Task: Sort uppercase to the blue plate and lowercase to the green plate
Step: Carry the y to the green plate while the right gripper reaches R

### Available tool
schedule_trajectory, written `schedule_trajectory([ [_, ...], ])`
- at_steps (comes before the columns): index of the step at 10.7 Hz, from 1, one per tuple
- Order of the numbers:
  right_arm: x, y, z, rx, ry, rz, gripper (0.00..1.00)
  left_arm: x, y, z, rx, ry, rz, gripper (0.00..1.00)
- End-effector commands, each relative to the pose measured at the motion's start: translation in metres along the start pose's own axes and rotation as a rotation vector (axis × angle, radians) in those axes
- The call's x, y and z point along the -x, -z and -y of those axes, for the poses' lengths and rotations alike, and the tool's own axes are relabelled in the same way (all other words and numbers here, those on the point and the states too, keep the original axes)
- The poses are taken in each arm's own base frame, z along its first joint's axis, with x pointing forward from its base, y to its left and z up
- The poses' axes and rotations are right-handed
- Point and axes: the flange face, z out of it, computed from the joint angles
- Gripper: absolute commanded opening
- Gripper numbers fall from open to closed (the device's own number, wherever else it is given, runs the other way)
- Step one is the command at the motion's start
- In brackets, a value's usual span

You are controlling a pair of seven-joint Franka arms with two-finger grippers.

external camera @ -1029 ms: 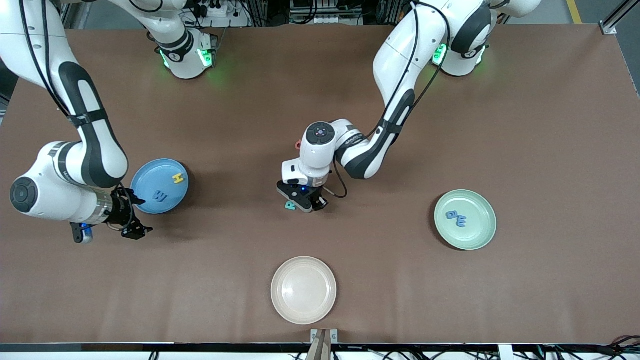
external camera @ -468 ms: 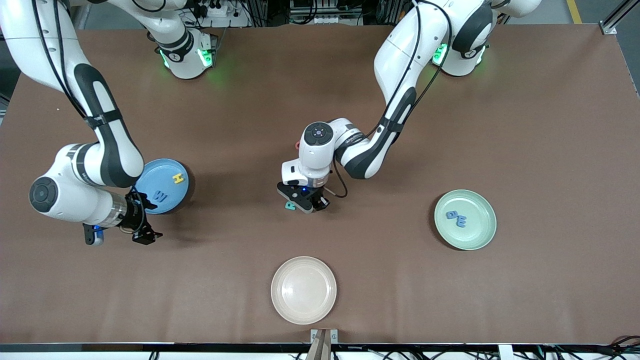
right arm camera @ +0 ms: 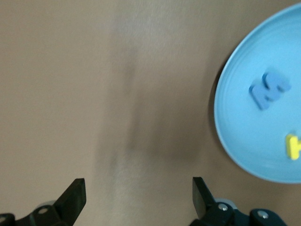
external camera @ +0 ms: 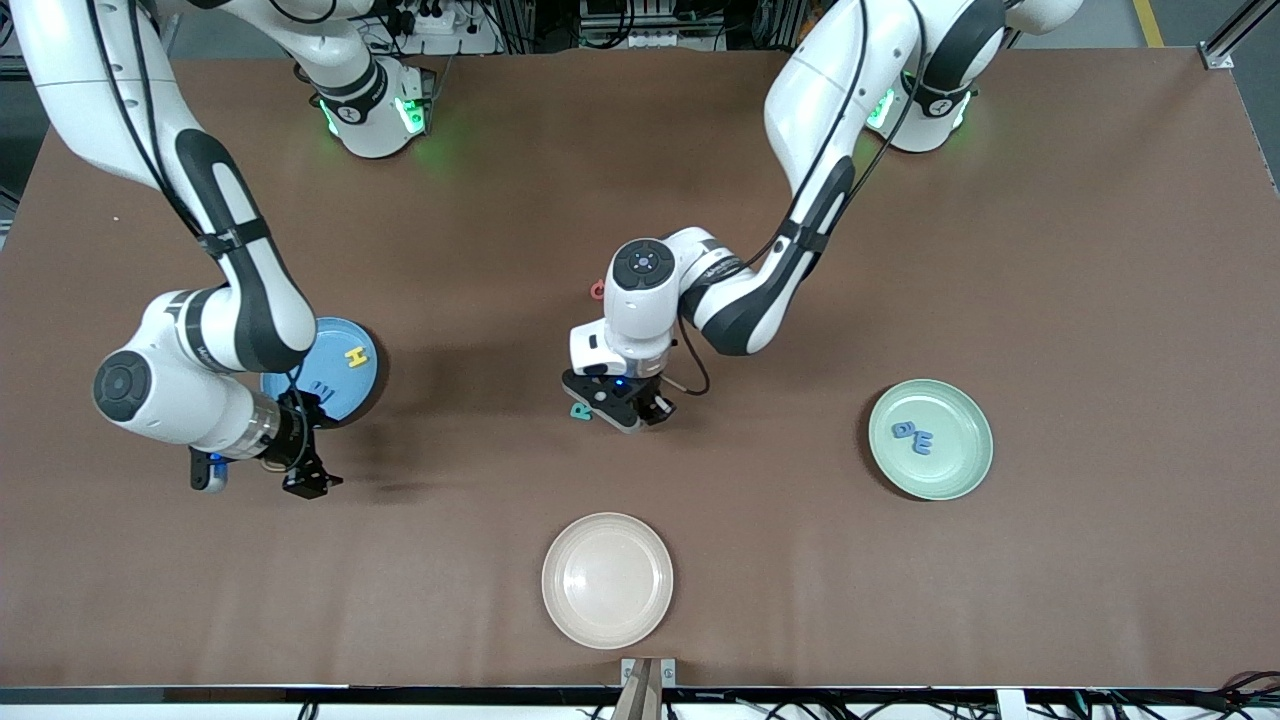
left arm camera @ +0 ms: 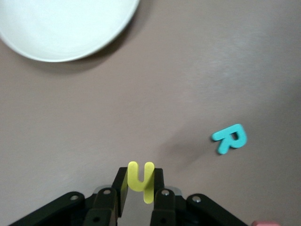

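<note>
Jaws clamping yellow h (left arm camera: 140, 180), apparently.

2 letters (external camera: 912, 436) lie in the green plate (external camera: 966, 473), 2 more (external camera: 340, 372) in the blue plate (external camera: 366, 385).

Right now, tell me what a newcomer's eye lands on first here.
The left gripper, mid-table, is shut on a small yellow letter, with a teal R lying on the table beside it. The right gripper hangs open over bare table by the blue plate, which holds a yellow H.
</note>
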Motion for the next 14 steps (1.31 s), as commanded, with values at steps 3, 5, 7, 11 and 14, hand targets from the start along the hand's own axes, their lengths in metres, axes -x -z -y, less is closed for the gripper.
schedule_trajectory([
  [3,0.058,0.001,0.024,-0.044,-0.127,0.017,1.0,0.014,0.038,0.07,-0.06,0.084,0.097,0.21],
  [5,0.087,0.017,0.046,-0.093,-0.199,0.033,1.0,0.031,0.049,0.106,-0.072,0.125,0.125,0.2],
  [7,0.125,0.011,0.06,-0.103,-0.229,0.042,1.0,0.052,0.059,0.153,-0.085,0.175,0.154,0.2],
  [11,0.187,-0.015,0.063,-0.085,-0.305,0.054,1.0,0.092,0.078,0.232,-0.097,0.215,0.189,0.21],
  [14,0.224,-0.044,0.052,-0.038,-0.326,0.037,1.0,0.124,0.083,0.306,-0.095,0.197,0.204,0.2],
])
